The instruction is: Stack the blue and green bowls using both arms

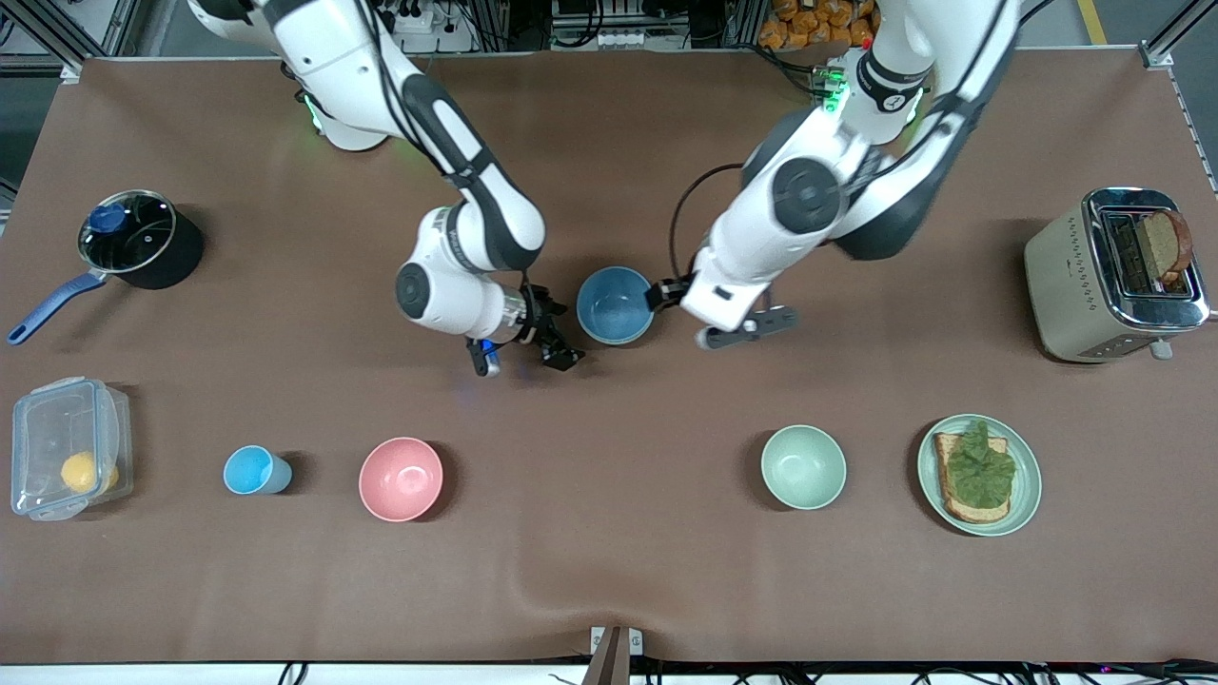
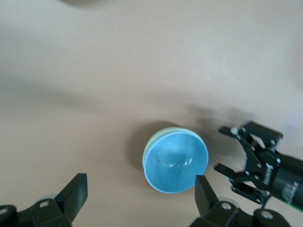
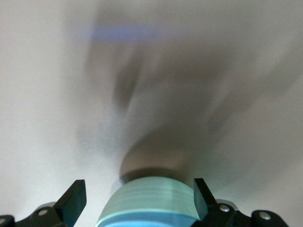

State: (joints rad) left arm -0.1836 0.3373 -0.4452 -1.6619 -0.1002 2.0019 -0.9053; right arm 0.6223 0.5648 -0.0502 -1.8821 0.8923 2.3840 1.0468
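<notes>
Sky-blue bowl (image 1: 615, 304) nested in green bowl (image 2: 147, 150) at table (image 1: 609, 571) centre. Left end effector (image 1: 725, 322), fingers apart, empty, at the stack's 3 o'clock in front view; right end effector (image 1: 528, 350), fingers apart, empty, at its 8 o'clock.

Stack centre: blue bowl (image 1: 615, 304) nested in green bowl (image 2: 147, 150).
Flanks: right gripper (image 1: 533, 350) and left gripper (image 1: 742, 328), both spread, the right close beside it, the left high above the table.
Nearer front camera: bare mat before mint bowl (image 1: 803, 466), pink bowl (image 1: 401, 479).
</notes>
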